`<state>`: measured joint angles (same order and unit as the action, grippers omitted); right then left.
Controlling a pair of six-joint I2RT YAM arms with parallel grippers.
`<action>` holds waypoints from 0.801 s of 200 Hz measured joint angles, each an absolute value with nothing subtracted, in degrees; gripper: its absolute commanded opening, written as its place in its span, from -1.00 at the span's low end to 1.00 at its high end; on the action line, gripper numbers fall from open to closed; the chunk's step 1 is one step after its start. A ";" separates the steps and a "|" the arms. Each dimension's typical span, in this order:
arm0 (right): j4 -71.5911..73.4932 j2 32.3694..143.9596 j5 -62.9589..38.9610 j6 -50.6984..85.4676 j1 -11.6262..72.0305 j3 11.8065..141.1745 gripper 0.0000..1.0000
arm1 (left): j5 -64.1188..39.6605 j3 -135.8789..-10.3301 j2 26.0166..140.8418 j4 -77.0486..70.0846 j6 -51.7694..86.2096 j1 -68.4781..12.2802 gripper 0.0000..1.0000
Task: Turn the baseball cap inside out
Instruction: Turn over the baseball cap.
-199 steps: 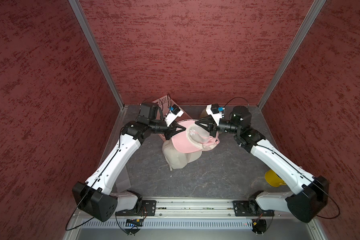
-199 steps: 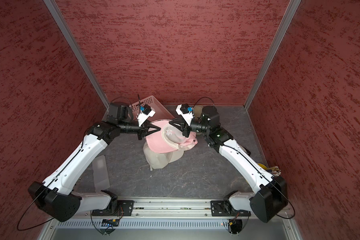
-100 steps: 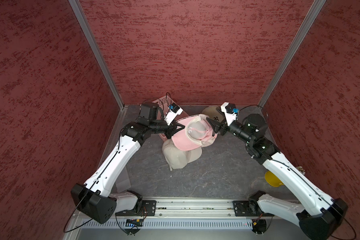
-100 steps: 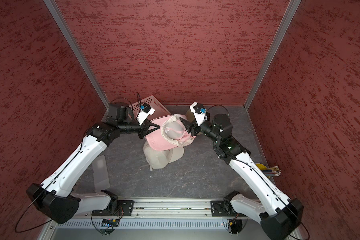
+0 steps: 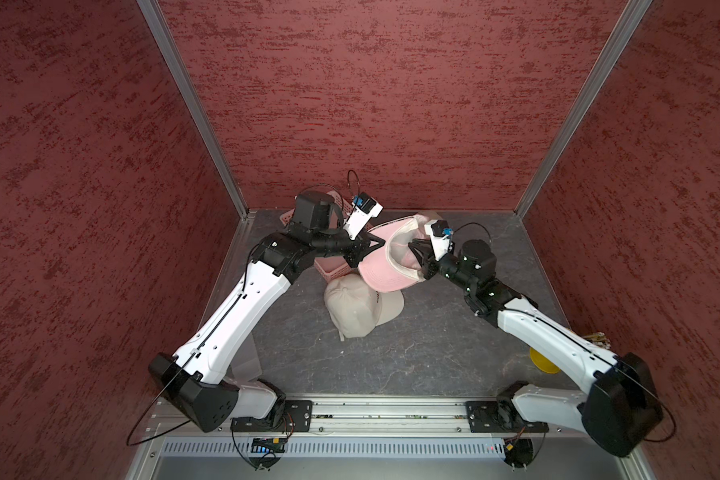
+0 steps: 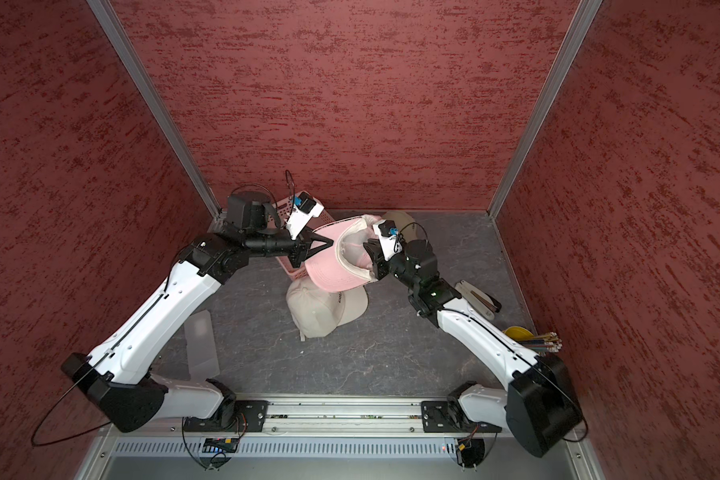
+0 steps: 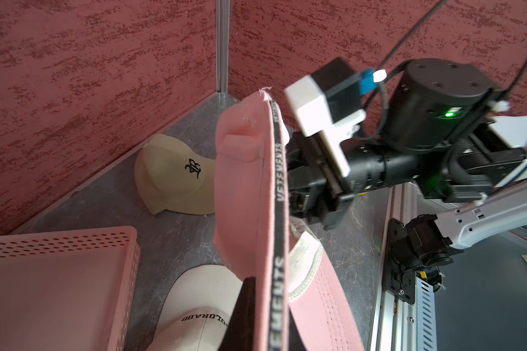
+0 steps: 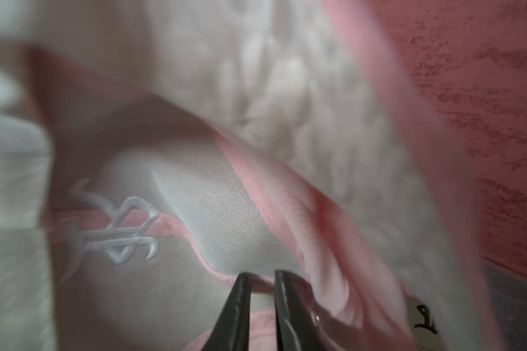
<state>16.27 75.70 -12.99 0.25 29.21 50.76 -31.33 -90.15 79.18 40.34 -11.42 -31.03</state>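
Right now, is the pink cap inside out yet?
Not yet: the pink cap shows pink fabric outside and its cream sweatband inside the opening; the right gripper is inside the crown, at the lining.

Left arm (image 5: 233,320), right arm (image 5: 558,345): white link shells, black joints, looping black cables (image 5: 154,415), white wrist cameras (image 5: 364,214), blue connectors (image 5: 359,203)

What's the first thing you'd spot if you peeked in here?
A pink baseball cap hangs in the air between two robot arms, over the middle of the table. The left end effector pinches its edge, and the right end effector pokes inside it. Right below, a cream COLORADO cap lies on the grey table.
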 measured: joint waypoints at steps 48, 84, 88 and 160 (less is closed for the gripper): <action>25.19 91.98 -13.39 6.55 33.08 59.88 0.03 | -22.81 -90.94 80.07 42.52 -10.44 -35.16 -1.00; 25.26 92.82 -11.27 8.43 33.87 60.75 0.40 | -16.05 -91.00 80.03 44.14 -9.23 -35.55 -1.00; 24.67 92.05 -10.85 8.49 33.82 60.51 0.43 | -15.42 -91.00 80.01 44.27 -9.02 -35.46 -1.00; 11.73 69.25 -11.42 5.41 29.91 57.89 0.59 | -14.59 -89.36 77.21 43.70 -5.78 -29.50 -1.00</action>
